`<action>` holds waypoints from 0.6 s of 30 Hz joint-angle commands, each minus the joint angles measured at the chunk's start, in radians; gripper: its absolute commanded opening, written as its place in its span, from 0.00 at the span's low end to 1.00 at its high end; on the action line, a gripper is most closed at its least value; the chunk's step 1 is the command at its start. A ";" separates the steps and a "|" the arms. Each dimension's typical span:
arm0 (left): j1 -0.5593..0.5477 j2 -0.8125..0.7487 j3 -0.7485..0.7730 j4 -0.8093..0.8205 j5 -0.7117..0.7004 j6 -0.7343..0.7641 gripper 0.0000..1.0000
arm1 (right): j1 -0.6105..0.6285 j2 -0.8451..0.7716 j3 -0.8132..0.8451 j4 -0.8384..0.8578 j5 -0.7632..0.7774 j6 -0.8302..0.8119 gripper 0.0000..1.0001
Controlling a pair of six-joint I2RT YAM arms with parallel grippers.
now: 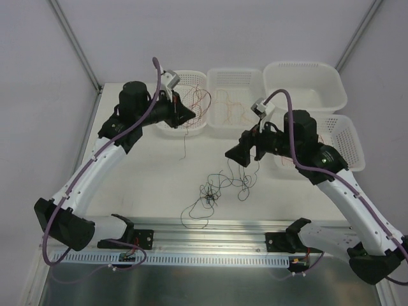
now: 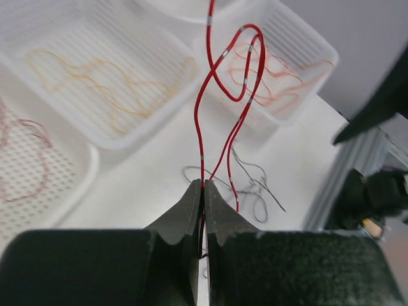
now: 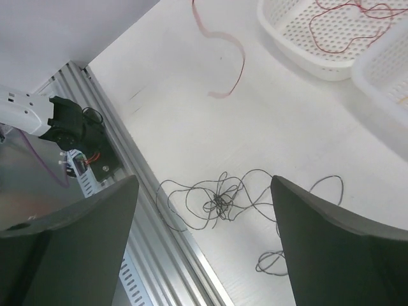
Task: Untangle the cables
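**Red strand held for sorting**
My left gripper [image 2: 203, 186], pressed together, pinches the bright red cable [image 2: 198, 121] beside the baskets [image 1: 191, 131]. The right gripper [image 3: 204, 191] hangs spread above the black tangle [image 3: 220, 203] on the table [image 3: 287, 127]. I should clear the basket rim before releasing.

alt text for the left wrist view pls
The left gripper is shut on a bright red cable, which runs up the picture from its tips in long loops. Behind it, white baskets hold thin cables, one an orange cable, and a black cable tangle lies on the table.
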 commanded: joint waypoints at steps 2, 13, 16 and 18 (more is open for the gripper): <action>0.082 0.091 0.213 0.008 -0.155 0.056 0.00 | 0.003 -0.107 -0.025 -0.096 0.088 -0.036 0.93; 0.206 0.580 0.744 0.008 -0.258 0.036 0.00 | 0.004 -0.248 -0.140 -0.188 0.226 -0.023 1.00; 0.218 0.712 0.842 0.013 -0.269 0.021 0.00 | 0.003 -0.253 -0.147 -0.211 0.254 -0.028 1.00; 0.224 0.802 0.892 0.013 -0.284 0.007 0.00 | 0.003 -0.250 -0.153 -0.217 0.267 -0.030 1.00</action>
